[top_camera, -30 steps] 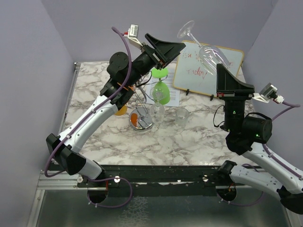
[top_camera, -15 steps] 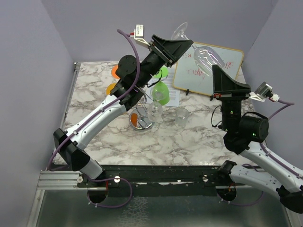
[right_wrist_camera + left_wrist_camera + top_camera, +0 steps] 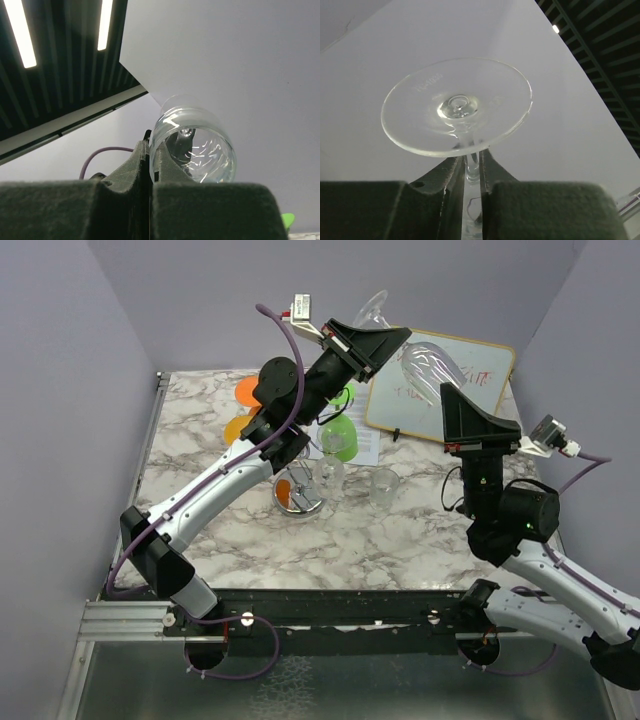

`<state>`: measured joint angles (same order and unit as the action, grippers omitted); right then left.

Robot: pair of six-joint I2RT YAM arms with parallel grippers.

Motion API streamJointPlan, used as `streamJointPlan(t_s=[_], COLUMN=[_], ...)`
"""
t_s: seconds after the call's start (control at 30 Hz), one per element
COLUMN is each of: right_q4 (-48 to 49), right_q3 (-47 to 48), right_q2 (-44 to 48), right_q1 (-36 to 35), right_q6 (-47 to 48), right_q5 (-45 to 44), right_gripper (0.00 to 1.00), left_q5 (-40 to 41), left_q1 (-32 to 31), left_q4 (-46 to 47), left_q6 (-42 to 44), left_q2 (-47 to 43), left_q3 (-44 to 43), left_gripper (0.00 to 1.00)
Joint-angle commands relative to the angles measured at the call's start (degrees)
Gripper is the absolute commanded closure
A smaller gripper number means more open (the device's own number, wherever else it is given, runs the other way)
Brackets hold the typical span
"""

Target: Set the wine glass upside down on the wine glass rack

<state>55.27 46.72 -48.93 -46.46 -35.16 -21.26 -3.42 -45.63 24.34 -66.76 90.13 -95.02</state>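
Note:
The clear wine glass (image 3: 425, 368) hangs in the air above the back of the table, lying tilted with its foot up and to the left. My left gripper (image 3: 393, 336) is shut on its thin stem just under the round foot (image 3: 457, 112), a finger pressing each side of the stem (image 3: 471, 169). My right gripper (image 3: 448, 390) is shut on the bowl's rim (image 3: 156, 145), one finger inside and one outside. The wine glass rack (image 3: 300, 497), a chrome stand with a disc base, stands below in the middle of the table.
On or beside the rack are a green glass (image 3: 340, 436) and a clear glass (image 3: 330, 476). A small clear tumbler (image 3: 384, 487) stands to its right. Orange pieces (image 3: 246, 392) lie behind the left arm. A whiteboard (image 3: 470, 390) leans at the back right.
My left arm has swung up and to the right to the glass's stem, and its jaws have closed on it. The right arm with the glass has shifted slightly left.

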Motion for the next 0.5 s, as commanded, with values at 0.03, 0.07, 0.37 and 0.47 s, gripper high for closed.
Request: streamJointPlan(t_s=[0.03,0.07,0.37,0.47], right_q4=[4.4,4.1,0.3,-0.6], right_q3=[-2.4,-2.5,-4.7,-5.5], right_q2=[1.1,1.0,3.6,4.7], right_q1=[-0.3,-0.3,-0.4,-0.4], right_q6=[-0.4,-0.4,-2.2,-1.7], right_q5=[3.2,3.7,-0.7,-1.6], right_gripper=[0.99,0.99,0.56,0.43], left_q5=[-1.3,-1.4,-2.5,-5.0], left_q1=[-0.5,-0.6,-0.6,-0.5], left_q4=[3.1,3.2,3.8,3.7], left_q6=[1.6,2.0,11.5,16.5], left_q2=[-0.2,-0.2,-3.4,-4.5], left_q3=[-1.8,-1.8,-0.4,-1.1], left_gripper=[0.99,1.00,1.00,1.00])
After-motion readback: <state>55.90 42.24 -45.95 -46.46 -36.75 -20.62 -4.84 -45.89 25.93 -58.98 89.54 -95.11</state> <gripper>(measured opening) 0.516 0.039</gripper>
